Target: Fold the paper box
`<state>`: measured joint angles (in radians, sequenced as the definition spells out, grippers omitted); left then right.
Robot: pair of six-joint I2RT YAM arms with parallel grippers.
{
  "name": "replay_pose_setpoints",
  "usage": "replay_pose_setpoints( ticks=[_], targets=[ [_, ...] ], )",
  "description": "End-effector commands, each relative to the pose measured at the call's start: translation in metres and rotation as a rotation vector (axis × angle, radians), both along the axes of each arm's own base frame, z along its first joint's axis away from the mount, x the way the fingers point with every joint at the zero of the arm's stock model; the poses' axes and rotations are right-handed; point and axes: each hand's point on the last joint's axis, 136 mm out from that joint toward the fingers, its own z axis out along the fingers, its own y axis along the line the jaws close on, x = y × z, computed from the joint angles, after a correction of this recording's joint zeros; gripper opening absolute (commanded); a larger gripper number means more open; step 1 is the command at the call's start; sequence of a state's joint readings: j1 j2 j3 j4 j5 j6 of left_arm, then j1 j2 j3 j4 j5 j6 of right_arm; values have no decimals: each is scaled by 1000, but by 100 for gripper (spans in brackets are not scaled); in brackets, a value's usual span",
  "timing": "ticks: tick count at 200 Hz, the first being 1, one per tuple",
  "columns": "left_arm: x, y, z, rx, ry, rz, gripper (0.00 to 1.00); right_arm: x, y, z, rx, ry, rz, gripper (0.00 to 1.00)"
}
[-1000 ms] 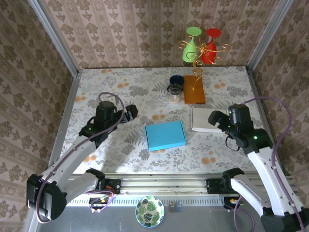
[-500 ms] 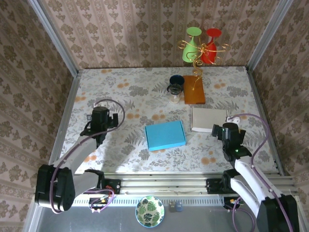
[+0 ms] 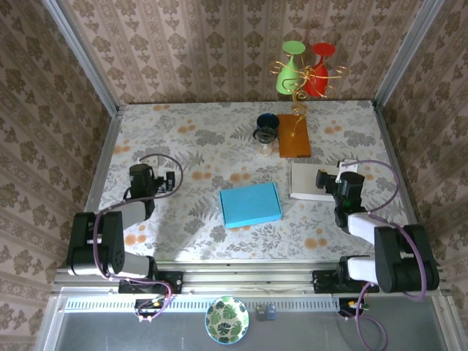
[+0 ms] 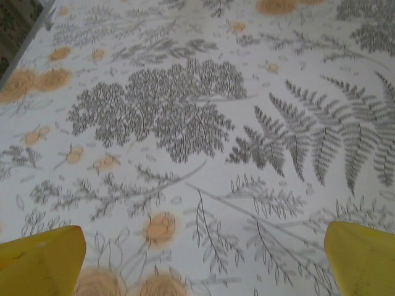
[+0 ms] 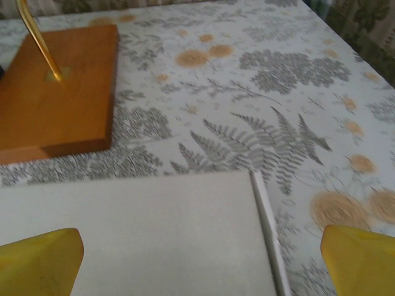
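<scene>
The blue paper box lies closed and flat in the middle of the flowered table. Both arms are folded back near their bases. My left gripper rests low at the table's left, well left of the box. Its yellow fingertips stand wide open over bare tablecloth, and the gripper holds nothing. My right gripper sits at the right, open, with its midpoint just above a flat white box.
The white box lies right of the blue one. Behind it a wooden base carries a gold wire stand with a green and a red glass. A dark cup and a small glass stand beside it. A patterned bowl sits below the front rail.
Both arms have drawn back from the middle toward their bases and folded down low. Both grippers stayed open, and the blue box has not moved.
</scene>
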<state>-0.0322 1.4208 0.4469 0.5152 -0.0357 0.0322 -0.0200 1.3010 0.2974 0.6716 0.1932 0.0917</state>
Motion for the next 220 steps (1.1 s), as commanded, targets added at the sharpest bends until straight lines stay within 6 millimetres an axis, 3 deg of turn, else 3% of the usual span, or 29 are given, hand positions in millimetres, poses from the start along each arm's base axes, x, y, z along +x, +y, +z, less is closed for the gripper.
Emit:
replay_pose_setpoints(
  ticks=[1, 20, 38, 63, 94, 220],
  targets=[
    [26, -3, 26, -14, -161, -56, 100, 25, 7, 31, 38, -163, 42, 100],
    [18, 6, 15, -35, -204, -14, 100, 30, 10, 16, 35, -138, 56, 100],
    [10, 8, 21, -35, -268, -5, 100, 28, 8, 8, 32, -146, 35, 100],
    [13, 17, 21, -23, -268, 48, 100, 26, 6, 9, 27, -160, 23, 100],
    [18, 19, 19, 2, -234, 75, 100, 42, 13, 5, -41, -71, 3, 100],
    [17, 18, 20, 12, -244, 81, 100, 37, 16, 8, -63, -99, 2, 100]
  ],
)
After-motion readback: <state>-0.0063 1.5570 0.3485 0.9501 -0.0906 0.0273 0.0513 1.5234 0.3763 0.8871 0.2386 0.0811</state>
